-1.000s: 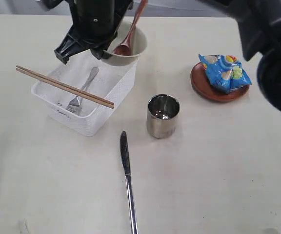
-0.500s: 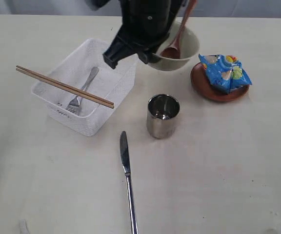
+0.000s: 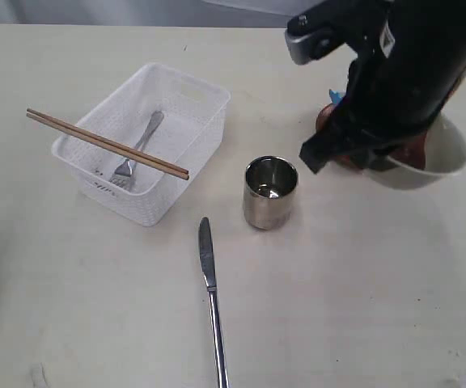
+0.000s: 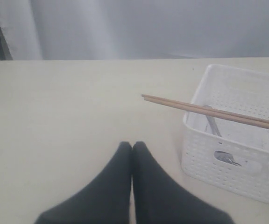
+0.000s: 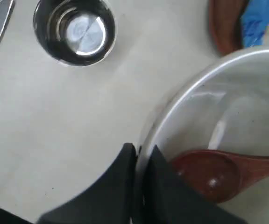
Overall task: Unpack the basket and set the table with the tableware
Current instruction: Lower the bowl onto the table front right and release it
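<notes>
**Bowl carried out of the basket to the right side**

- Right claw (image 5: 141,151) is clenched on the rim of the whitish bowl (image 3: 439,158), one finger inside and one outside. The wooden spoon (image 5: 218,172) rides inside the bowl.
- Change: a second ago the bowl hung over the basket's far corner. Half a second ago it was between basket and plate. Now it is moving through the air over the right side of the table (image 3: 362,307), near the steel cup (image 3: 270,192).
- It is just beside the brown plate (image 5: 223,28), which carries the blue packet (image 5: 263,23). My arm hides most of that plate in the exterior view.
- I judge the bowl is not yet set down, since a shadow lies under it.
- The basket (image 3: 205,121) now holds only the fork (image 3: 136,153), with the chopsticks (image 3: 108,144) lying across its rim.
- The knife (image 3: 210,291) is already out on the table.
- Left claw (image 4: 132,147) is clenched on nothing and parked near the basket.
- Meaning: bowl and spoon are as good as unpacked. Fork and chopsticks remain.
</notes>
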You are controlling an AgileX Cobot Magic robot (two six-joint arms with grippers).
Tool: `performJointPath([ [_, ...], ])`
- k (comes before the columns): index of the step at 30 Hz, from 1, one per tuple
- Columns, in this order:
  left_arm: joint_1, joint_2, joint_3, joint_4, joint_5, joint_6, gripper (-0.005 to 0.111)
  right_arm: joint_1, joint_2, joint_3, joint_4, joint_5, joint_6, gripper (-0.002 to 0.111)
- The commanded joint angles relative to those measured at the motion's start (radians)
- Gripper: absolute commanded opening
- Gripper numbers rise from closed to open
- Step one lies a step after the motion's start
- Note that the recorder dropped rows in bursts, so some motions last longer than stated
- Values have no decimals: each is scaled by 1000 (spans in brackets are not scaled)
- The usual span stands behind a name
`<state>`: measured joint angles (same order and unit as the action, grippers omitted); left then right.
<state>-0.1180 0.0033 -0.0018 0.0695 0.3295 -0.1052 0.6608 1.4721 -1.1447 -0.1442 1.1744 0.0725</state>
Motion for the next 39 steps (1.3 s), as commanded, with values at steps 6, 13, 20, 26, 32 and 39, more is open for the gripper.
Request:
performJointPath([
  [6,-7,-3,2,4,-5,1,0,-4,-35,289,69,-198,48,0],
  [13,-7,-3,2,4,-5,1,0,-4,-35,420,78,-340,99,0],
  [20,-7,-3,2,4,-5,1,0,-4,-10,477,165,-374,45,0],
  [26,-7,-3,2,4,-5,1,0,38,23,502,203,-451,18,0],
  [32,-7,-3,2,4,-5,1,0,38,62,508,211,-478,20,0],
  [39,-7,-3,2,4,-5,1,0,38,56,507,228,-472,5,32],
])
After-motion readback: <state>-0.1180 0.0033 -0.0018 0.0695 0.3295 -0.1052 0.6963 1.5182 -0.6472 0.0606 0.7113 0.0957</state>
